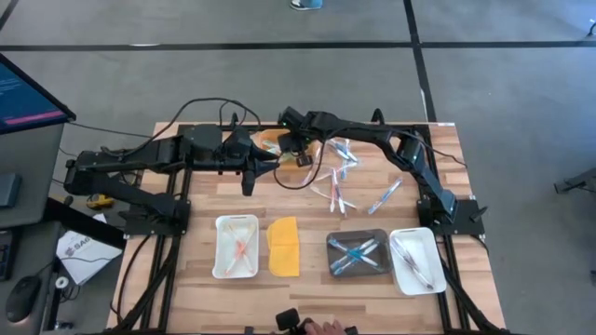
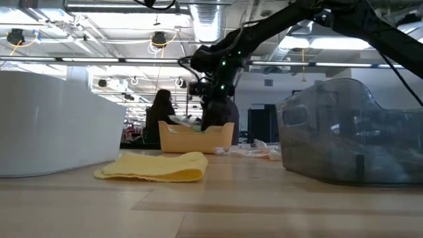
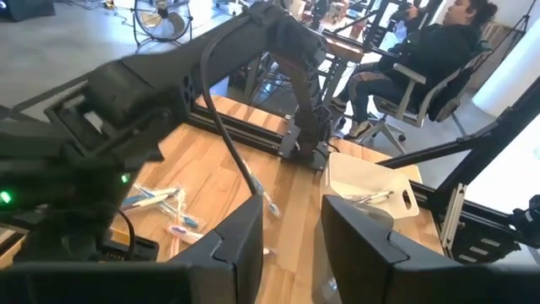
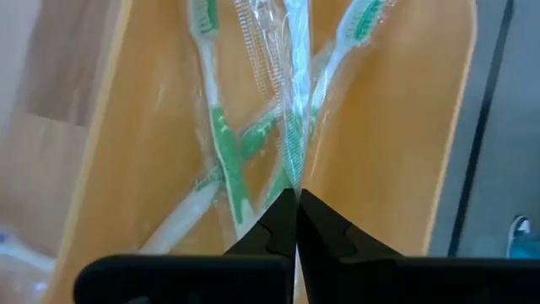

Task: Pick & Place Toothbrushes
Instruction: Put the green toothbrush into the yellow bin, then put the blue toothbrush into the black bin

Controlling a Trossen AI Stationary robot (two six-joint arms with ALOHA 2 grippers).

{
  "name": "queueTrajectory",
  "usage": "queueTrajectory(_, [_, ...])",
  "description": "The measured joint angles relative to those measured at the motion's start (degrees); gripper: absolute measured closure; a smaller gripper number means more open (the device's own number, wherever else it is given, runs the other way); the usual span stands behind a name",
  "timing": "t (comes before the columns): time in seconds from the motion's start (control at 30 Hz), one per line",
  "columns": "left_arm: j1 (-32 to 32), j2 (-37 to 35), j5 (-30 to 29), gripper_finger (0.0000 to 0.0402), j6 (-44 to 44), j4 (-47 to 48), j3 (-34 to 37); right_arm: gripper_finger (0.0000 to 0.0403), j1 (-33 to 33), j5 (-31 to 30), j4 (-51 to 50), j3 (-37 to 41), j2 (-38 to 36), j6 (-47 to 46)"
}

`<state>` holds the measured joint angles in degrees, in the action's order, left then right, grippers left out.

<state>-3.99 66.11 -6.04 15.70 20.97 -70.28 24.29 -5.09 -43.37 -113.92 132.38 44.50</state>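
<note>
Right hand (image 4: pixel 295 196) on green toothbrush wrapper (image 4: pixel 291 93)

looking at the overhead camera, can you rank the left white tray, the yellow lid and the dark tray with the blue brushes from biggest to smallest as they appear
1. left white tray, about the same size as the dark tray.
2. dark tray, wider than the lid.
3. yellow lid, smallest.
The first two are close, so that order is less sure.

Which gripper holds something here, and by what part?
The right gripper pinches the clear wrapper of a green toothbrush over the orange tray, at the wrapper's edge. The left gripper holds nothing.
</note>
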Motion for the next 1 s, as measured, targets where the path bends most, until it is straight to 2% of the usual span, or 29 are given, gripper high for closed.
queueTrajectory(0.17, [0.0, 0.0, 0.0, 0.0285, 0.1, 0.0, 0.0, 0.0385, -0.7, -3.0, 2.7, 1.4, 0.1, 0.0])
queueTrajectory(0.4, [0.0, 0.0, 0.0, 0.0285, 0.0, -0.2, 0.0, 0.0321, -0.6, -6.3, 2.7, 1.4, 0.1, -3.0])
queueTrajectory(0.67, [0.0, 0.0, 0.0, 0.0285, 0.0, -0.2, 0.0, 0.0258, -2.2, -14.6, 2.7, 1.3, -0.4, -3.6])
queueTrajectory(0.83, [0.8, 0.0, 0.1, 0.0285, 0.0, -0.4, 0.0, 0.0247, -3.7, -15.7, 3.5, 1.0, -5.1, -3.6])
queueTrajectory(1.0, [1.1, 0.0, 0.1, 0.0285, -0.3, -0.6, 0.0, 0.0262, -5.2, -17.2, 2.9, 1.0, -9.7, -4.8])
